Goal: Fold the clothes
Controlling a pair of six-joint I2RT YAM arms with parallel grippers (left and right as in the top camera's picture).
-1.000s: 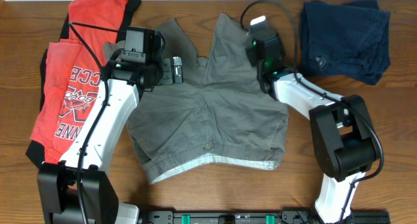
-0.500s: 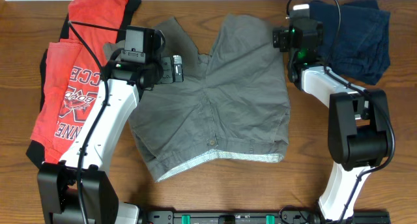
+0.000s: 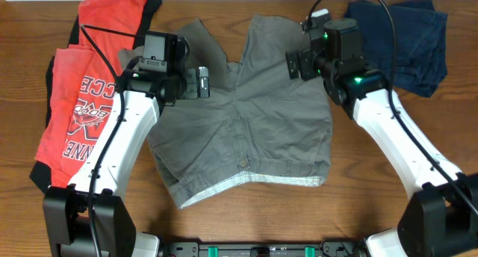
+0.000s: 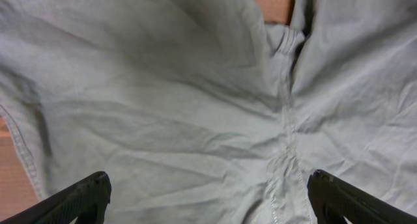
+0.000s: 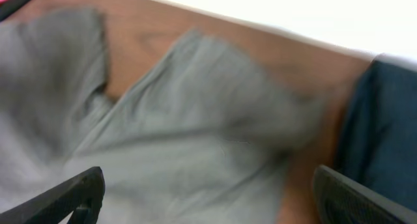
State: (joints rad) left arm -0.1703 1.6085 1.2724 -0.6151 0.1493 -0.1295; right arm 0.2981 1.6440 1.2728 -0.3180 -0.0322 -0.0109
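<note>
The grey-khaki shorts (image 3: 254, 130) lie spread flat mid-table, legs toward the far edge and waistband toward the near edge. My left gripper (image 3: 202, 81) hovers open over the left leg beside the crotch. In the left wrist view its fingertips straddle the seam, and my left gripper (image 4: 208, 193) holds nothing above the shorts (image 4: 195, 87). My right gripper (image 3: 294, 63) hangs open above the right leg. The right wrist view is blurred: the right gripper (image 5: 208, 193) is empty over the shorts (image 5: 195, 133).
A red T-shirt (image 3: 89, 78) with white lettering lies along the left side, under my left arm. A dark navy folded garment (image 3: 399, 44) sits at the far right corner, also visible as the navy garment (image 5: 384, 133). Bare wooden table (image 3: 254, 216) shows at the near edge.
My right gripper opened and let go of the right leg, which now lies flatter and wider. The right arm swung out to the right, then back left. The left arm has not moved.
</note>
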